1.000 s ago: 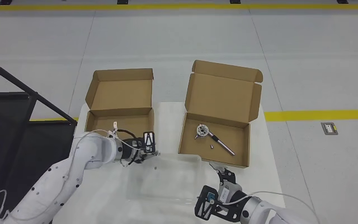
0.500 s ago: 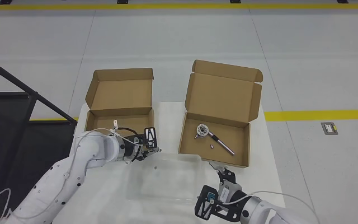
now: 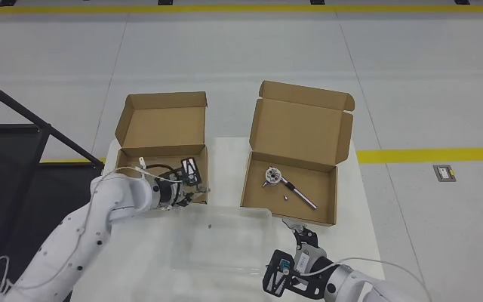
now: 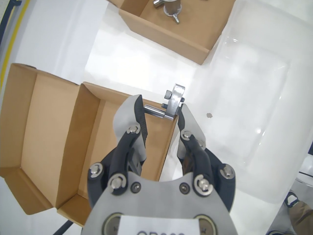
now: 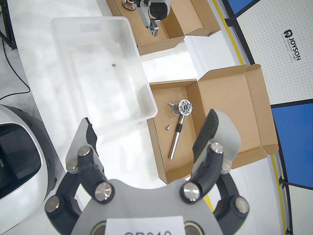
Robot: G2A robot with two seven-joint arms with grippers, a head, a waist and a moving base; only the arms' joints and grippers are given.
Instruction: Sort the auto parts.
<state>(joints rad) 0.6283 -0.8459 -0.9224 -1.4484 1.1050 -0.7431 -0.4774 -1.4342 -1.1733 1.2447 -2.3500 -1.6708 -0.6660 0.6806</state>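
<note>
left claw, clenching a metal part, shifted over the left box on the white table.

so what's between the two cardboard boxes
Only a bare strip of white table between the left box and right box, seen in the top view.

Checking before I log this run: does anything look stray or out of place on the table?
One tiny dark bit lies alone in the clear bin, too small to identify. Nothing else stands out.
</note>
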